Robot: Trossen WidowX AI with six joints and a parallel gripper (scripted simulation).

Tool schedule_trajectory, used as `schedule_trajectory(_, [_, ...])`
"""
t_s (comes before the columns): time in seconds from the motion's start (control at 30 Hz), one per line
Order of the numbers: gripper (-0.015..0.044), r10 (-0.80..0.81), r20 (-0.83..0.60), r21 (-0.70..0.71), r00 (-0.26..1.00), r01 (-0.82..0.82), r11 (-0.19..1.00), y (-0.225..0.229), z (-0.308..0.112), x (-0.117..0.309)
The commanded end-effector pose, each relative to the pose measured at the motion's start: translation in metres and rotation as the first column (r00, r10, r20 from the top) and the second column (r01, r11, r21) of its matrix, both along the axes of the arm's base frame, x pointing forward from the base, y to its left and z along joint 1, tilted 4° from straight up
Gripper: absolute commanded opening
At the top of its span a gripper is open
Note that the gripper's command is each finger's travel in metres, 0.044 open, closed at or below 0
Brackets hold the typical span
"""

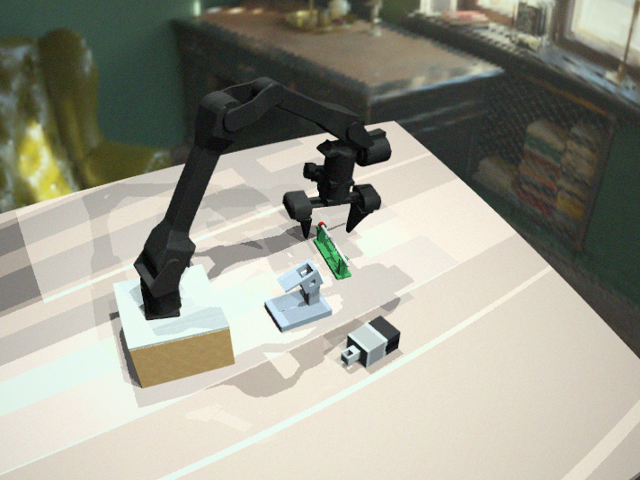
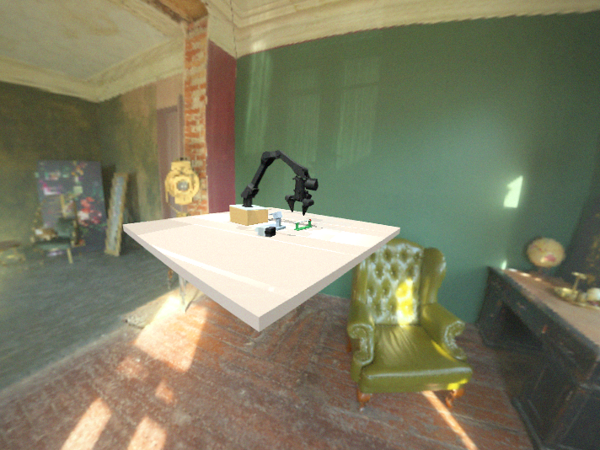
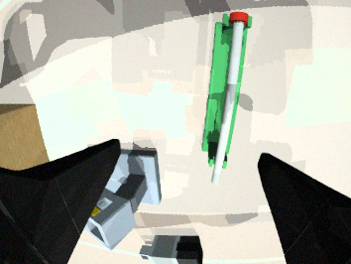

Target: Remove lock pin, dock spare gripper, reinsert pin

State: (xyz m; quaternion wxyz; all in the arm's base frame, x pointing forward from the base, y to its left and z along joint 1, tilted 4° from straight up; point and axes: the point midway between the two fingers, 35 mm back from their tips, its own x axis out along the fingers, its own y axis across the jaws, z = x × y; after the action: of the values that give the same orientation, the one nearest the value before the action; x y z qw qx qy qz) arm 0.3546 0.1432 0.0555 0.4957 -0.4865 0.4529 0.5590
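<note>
My gripper (image 1: 329, 233) (image 2: 297, 213) (image 3: 189, 153) is open and empty, above the green rack and touching nothing. The lock pin (image 1: 334, 245) (image 3: 231, 94), a pale rod with a red head, lies along the top of the green rack (image 1: 325, 253) (image 2: 303, 227) (image 3: 216, 84). The blue-grey mount (image 1: 299, 309) (image 2: 278, 226) (image 3: 154, 179) stands between the rack and the arm's base; its tilted socket (image 1: 305, 274) (image 3: 113, 225) is empty, with no pin through it. The spare gripper (image 1: 373, 341) (image 2: 266, 231) (image 3: 174, 248), a grey and black block with a small square-holed spigot, lies on the table beside the mount.
The arm's base stands on a wooden block (image 1: 181, 356) (image 2: 249, 216) (image 3: 20, 134) with a pale top, on the mount's other side from the rack. The table (image 1: 465, 361) (image 2: 242, 270) carries all of these. A green armchair (image 2: 407, 334) stands beyond its edge.
</note>
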Motion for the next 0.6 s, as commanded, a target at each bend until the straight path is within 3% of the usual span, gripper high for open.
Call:
schedule_trajectory(0.0, [0.044, 0.0, 0.001, 0.0, 1.0, 0.0, 1.0, -0.001, 0.011, -0.001])
schedule_trajectory(0.27, [0.044, -0.001, -0.013, -0.004, 1.0, 0.001, 1.0, -0.002, 0.017, -0.004])
schedule_trajectory(0.57, [0.044, -0.002, -0.013, -0.005, 1.0, 0.001, 1.0, -0.006, 0.073, -0.008])
